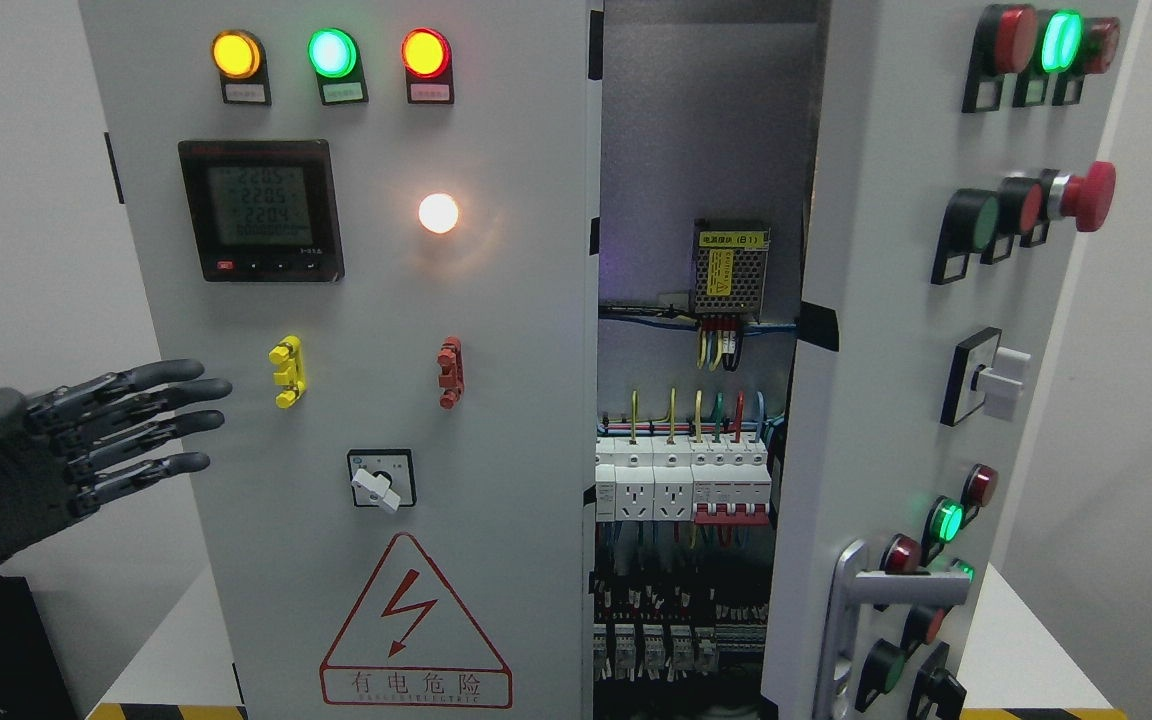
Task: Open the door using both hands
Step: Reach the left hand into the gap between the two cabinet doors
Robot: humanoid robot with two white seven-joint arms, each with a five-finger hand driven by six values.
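Observation:
A grey electrical cabinet fills the head view. Its left door (496,420) is closed and carries four lit lamps, a meter and a danger sign. The right door (886,400) is swung outward, edge toward me, with a silver lever handle (896,590) near its bottom. Between them the cabinet's inside (696,450) shows, with wires and breakers. My left hand (136,430) hovers at the lower left beside the left door's outer edge, black fingers (151,400) stretched out and holding nothing. No right arm shows.
A power supply box (731,268) hangs inside the cabinet at mid height. Buttons and a red mushroom stop button (1086,195) stick out of the right door. The cabinet stands on a white table (161,660) with yellow-black tape at its front edge.

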